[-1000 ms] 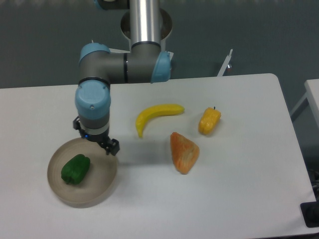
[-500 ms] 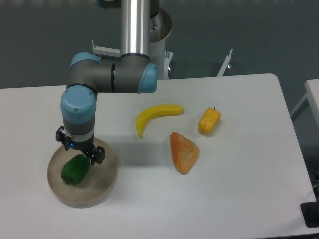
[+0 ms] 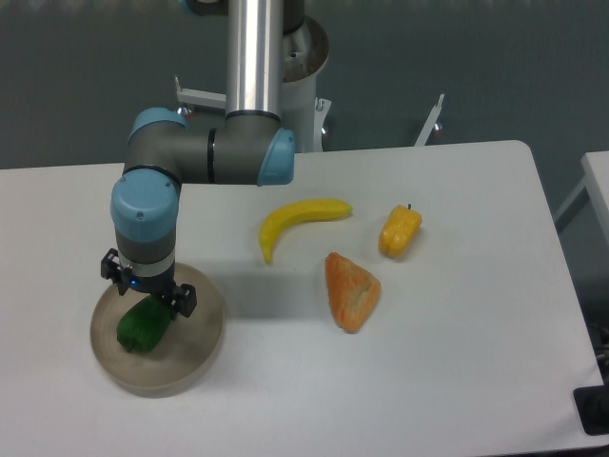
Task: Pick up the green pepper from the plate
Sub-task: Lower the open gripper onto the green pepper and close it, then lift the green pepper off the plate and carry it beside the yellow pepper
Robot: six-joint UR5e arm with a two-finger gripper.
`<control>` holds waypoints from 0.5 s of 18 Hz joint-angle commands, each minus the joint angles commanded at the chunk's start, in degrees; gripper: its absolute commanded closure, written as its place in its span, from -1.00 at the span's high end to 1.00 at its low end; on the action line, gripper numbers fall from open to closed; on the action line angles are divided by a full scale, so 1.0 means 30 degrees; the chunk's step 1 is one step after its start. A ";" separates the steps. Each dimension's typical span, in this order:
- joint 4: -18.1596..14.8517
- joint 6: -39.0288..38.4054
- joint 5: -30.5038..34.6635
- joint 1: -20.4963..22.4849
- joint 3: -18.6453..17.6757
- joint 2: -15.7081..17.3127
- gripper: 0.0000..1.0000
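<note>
The green pepper (image 3: 140,328) lies on the left part of the beige-grey plate (image 3: 190,352) at the table's front left. My gripper (image 3: 146,297) hangs straight down over the plate, right above the pepper's upper end, and hides part of it. The jaws stand wide open, but I cannot tell whether they touch the pepper.
A yellow banana (image 3: 295,221) lies mid-table. An orange wedge-shaped fruit piece (image 3: 350,290) lies right of the plate. A yellow-orange pepper (image 3: 400,231) sits further right. The arm's base column (image 3: 255,57) stands at the back edge.
The arm has swung left and forward from the plate's right rim to directly over the green pepper, and now covers its top. The pepper has not moved.
</note>
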 joint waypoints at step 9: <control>0.0879 -0.0206 0.0029 -0.0146 0.0088 -0.0820 1.00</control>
